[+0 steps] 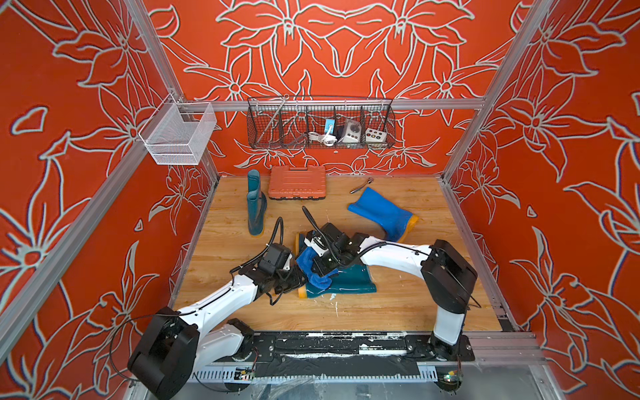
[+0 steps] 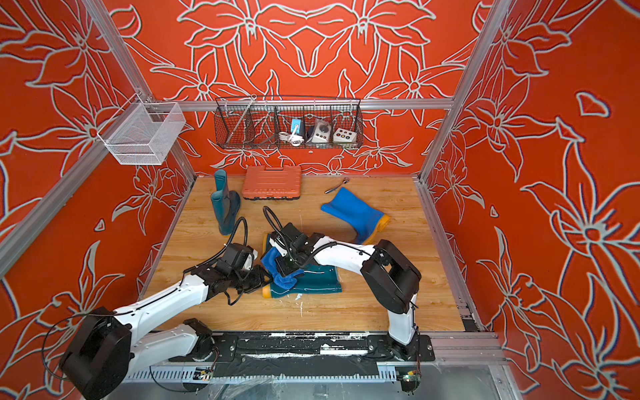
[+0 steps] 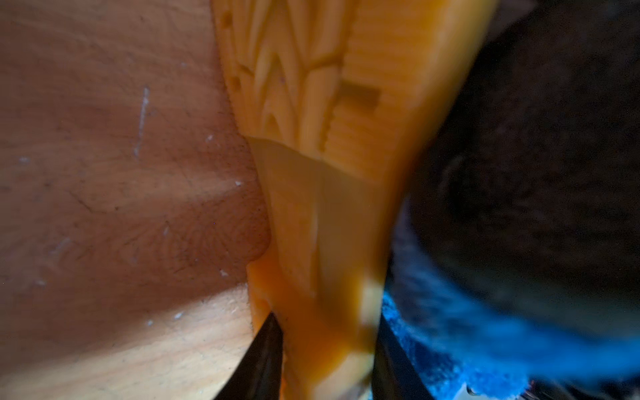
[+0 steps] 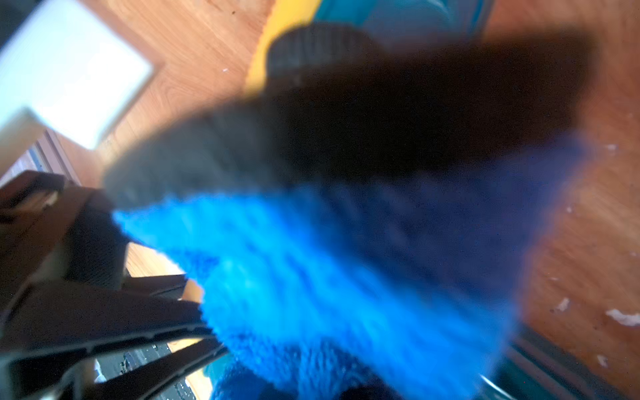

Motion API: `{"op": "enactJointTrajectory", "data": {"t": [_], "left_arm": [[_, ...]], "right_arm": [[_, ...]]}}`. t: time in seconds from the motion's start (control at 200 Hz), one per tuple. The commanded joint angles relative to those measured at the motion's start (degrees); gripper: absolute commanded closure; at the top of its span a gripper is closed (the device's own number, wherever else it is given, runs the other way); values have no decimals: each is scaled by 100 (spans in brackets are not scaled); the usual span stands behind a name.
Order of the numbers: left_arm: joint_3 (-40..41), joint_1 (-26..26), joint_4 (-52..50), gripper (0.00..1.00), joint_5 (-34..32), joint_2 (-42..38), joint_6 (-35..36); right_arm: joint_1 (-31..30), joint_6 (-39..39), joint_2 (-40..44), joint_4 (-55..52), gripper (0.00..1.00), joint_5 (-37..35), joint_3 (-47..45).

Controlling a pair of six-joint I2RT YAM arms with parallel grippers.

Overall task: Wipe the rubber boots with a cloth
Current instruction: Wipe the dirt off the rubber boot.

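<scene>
In both top views my two arms hid most of the work: the left arm [image 1: 221, 301] reached low across the wooden table [image 1: 398, 311] and the right arm [image 1: 394, 258] bent in from its side, their wrists covering much of the foot of the lying teal boot [image 1: 349, 282] and part of the cloth [image 1: 320, 281] draped on it. The upright teal boot [image 2: 225, 211] stood at the back left beside the orange case [image 2: 272, 181]; the bright blue boot [image 2: 351, 209] lay on its side, well apart to the right. The black wire basket [image 1: 263, 138] on the back rail held a white cable [image 1: 323, 138] and small button boxes [image 1: 375, 135]. The left wrist view, blurred, showed the left claw [image 3: 327, 332] opening around that boot's orange sole [image 3: 346, 121], fingers [image 3: 259, 356] to either side. The right wrist view was even more smeared; the right claw [image 4: 211, 343] was closed tight on the fuzzy blue cloth, with a dark shape I could not identify overlapping it.
</scene>
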State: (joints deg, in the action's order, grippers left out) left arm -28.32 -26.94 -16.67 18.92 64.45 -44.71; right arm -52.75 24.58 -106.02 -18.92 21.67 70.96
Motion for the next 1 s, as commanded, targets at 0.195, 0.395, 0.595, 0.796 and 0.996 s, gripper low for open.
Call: {"op": "enactJointTrajectory", "data": {"t": [0.195, 0.395, 0.595, 0.796, 0.996], "left_arm": [[-46, -145, -41, 69, 461, 554, 111], [-148, -145, -177, 68, 363, 583, 206], [-140, -148, -256, 67, 248, 622, 226], [-42, -147, -198, 83, 304, 583, 225], [-30, -145, -145, 94, 366, 647, 296]], "right_arm": [[1649, -214, 670, -512, 100, 328, -1463], [550, -104, 154, -594, 100, 180, -226], [-165, -180, -622, -883, 100, 239, 956], [1294, 86, 17, -424, 100, 392, -840], [1596, -183, 337, -755, 100, 16, -794]]}}
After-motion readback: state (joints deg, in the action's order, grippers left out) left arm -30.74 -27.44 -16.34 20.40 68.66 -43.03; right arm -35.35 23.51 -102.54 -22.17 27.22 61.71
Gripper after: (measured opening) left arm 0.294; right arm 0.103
